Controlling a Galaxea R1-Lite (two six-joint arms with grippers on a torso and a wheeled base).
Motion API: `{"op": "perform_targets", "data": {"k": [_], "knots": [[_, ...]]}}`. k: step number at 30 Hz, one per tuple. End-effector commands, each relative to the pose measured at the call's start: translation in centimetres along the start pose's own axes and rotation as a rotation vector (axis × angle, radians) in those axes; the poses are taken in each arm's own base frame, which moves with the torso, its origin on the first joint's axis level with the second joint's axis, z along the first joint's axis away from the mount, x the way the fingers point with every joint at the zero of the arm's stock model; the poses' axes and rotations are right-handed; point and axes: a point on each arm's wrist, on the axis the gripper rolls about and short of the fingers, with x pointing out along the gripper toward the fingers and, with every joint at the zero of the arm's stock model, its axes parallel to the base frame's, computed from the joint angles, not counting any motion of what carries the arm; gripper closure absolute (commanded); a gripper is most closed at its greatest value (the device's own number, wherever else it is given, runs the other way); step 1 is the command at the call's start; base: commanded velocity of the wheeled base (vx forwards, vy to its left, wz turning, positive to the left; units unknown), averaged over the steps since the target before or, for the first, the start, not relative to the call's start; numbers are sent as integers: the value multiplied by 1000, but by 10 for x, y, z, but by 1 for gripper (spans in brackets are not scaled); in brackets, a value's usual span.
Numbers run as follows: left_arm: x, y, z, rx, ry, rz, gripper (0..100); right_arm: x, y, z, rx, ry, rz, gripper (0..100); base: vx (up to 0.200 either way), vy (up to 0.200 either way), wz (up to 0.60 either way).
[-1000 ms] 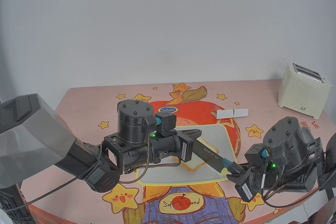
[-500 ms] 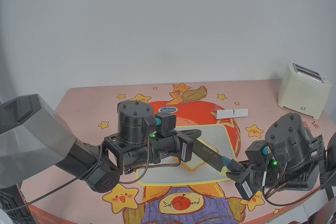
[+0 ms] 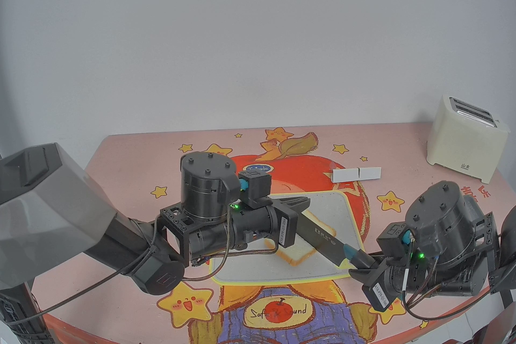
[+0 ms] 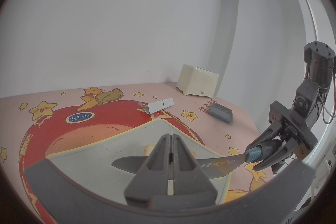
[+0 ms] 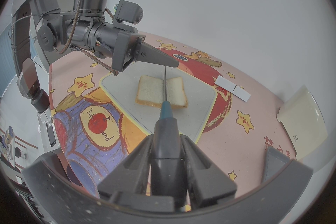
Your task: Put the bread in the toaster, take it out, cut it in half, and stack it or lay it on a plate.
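1. White-crumbed bread slice (image 5: 148, 90) lies flat near the middle of the grey cutting board (image 3: 344, 205), which sits at the near centre of the pink table (image 3: 134, 167).
2. The right gripper (image 5: 166, 137) is clamped on the handle of the knife (image 3: 322, 240). The blade runs edge-down along the slice's centre line.
3. The left gripper (image 4: 170, 140) has its fingers pressed together with nothing between them. It hangs over the left part of the board, tips just beside the blade's far end. We cannot tell whether they touch it.
4. Progress, as we judge it: the bread is out of the toaster (image 3: 465, 143), so toasting and removal appear complete. Cutting is the step in hand. We cannot tell whether the blade has parted the slice.
5. Remaining: finish the cut, then stack or lay the halves on a plate. A small dark tray (image 4: 219, 112) at the right, near the toaster, may serve.
6. Clearances: bare board surrounds the slice on all sides. The board's near edge lies well back from the table's near edge, and the right gripper works beside its near right corner.
7. A white folded card (image 3: 356, 174) stands just beyond the board's far edge. The toaster sits well apart at the far right corner.
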Motion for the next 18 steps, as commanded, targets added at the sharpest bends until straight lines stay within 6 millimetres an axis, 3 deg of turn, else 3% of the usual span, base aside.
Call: {"op": "perform_targets", "data": {"k": [1, 8, 18], "knots": [[0, 1, -4, -3, 11, 3, 100, -1, 0, 2, 2, -9, 2, 100, 0, 0, 0], [2, 2, -8, -6, 23, 5, 100, -5, -1, 8, 11, -36, 3, 100, 0, 0, 0], [1, 1, -2, -1, 3, 1, 100, 1, 0, -1, -3, 7, 1, 100, 0, 0, 0]]}}
